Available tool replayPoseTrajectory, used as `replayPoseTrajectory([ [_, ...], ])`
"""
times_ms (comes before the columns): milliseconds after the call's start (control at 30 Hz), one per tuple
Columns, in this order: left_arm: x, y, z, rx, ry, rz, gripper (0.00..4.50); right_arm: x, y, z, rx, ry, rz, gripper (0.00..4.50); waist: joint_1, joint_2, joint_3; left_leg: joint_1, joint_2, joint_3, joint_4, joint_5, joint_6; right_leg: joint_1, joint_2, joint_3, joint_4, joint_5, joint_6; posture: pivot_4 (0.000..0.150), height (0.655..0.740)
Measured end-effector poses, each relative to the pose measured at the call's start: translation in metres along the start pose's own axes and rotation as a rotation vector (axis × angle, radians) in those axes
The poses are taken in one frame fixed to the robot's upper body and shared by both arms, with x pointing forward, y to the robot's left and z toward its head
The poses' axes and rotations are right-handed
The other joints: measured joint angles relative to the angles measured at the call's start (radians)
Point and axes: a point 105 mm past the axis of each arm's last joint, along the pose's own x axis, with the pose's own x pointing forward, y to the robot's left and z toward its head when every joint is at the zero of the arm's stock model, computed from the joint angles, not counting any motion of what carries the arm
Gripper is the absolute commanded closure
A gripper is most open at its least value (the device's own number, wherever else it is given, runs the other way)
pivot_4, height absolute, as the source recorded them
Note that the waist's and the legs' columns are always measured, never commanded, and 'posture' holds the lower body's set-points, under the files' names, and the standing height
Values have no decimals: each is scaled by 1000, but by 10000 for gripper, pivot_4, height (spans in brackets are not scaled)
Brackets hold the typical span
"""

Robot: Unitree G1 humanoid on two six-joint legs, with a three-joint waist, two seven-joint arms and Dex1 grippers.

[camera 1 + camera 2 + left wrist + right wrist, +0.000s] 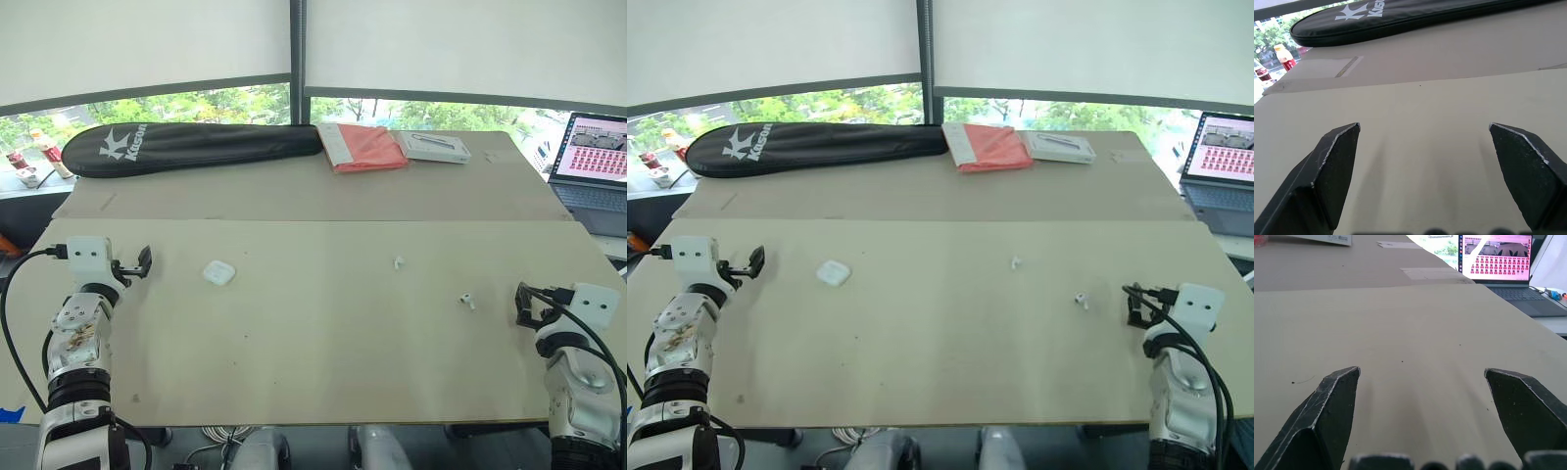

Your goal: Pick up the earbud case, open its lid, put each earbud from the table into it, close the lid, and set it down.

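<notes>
A small white earbud case (pixel 218 272) lies shut on the beige table (pixel 313 372), left of centre. One white earbud (pixel 398 262) rests near the middle, a second earbud (pixel 467 301) lies further right and nearer me. My left gripper (pixel 138 264) hovers open at the table's left side, a short way left of the case, with bare table between its fingers (pixel 1332 166). My right gripper (pixel 525 304) stands open at the right side, just right of the second earbud, its fingers (pixel 1327 406) holding nothing.
A black racket bag (pixel 186 145) lies along the far left. A red-and-white folder (pixel 361 147) and a flat white box (pixel 436 147) sit at the far middle. An open laptop (pixel 591 166) stands off the table's right. Bottles (pixel 44 152) stand far left.
</notes>
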Motion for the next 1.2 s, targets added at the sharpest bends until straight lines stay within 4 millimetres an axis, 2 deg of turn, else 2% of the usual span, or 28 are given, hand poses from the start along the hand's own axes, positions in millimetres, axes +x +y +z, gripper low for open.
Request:
replayPoseTrajectory([
  [400, -1, -2, 7, -15, -21, -27, 309, 1, -1, 2, -15, -5, -20, 0, -1, 0, 0, 0, 0, 0, 0, 0, 0, 0, 0, 0, 0, 0, 0, 1500, 7400],
  [500, -12, -2, 15, -50, -49, -72, 309, 8, 9, 17, -65, -40, 43, 0, -7, 0, 0, 0, 0, 1, 0, 0, 0, -2, -1, 1, 0, 0, 0, 1500, 7400],
  [600, -28, -15, 26, -76, -61, -170, 309, 15, 39, 40, -100, -91, 203, 0, -16, 0, 0, -1, 1, 2, -1, 0, 0, -3, 0, 1, 1, 0, 0, 1500, 7400],
  [667, -41, -37, 37, -79, -62, -285, 309, 16, 80, 57, -86, -127, 393, 0, -18, 0, 0, -1, 1, 1, -1, 0, 0, -3, 0, 1, 1, 0, -1, 1500, 7400],
  [767, -54, -67, 49, -65, -55, -440, 309, 6, 135, 72, -44, -148, 659, 0, -14, 0, 0, -1, 1, 0, -1, 0, 0, -3, 1, 1, 1, -1, -1, 1500, 7400],
  [833, -58, -78, 53, -55, -42, -502, 309, -4, 160, 78, -4, -146, 795, 0, -2, 0, 0, -1, 1, 0, -1, 0, 0, -3, 1, 1, 1, -1, -1, 1500, 7400],
  [967, -62, -95, 42, -12, 30, -594, 309, -33, 208, 86, 32, -117, 1111, 0, 3, 0, 0, -2, 0, 0, 0, 0, 0, -3, 1, 1, 0, -1, -1, 1500, 7400],
  [1067, -58, -107, 27, 1, 93, -629, 309, -63, 242, 96, 53, -92, 1351, 0, 2, 0, 0, -2, 0, 0, 0, 0, 0, -4, 2, 0, 1, -1, -1, 1500, 7400],
  [1200, -52, -112, 13, 4, 139, -641, 309, -91, 259, 104, 50, -74, 1518, 0, 5, 0, 0, -5, 0, 0, 0, 0, -1, -6, 2, 0, 1, 0, -2, 1500, 7400],
])
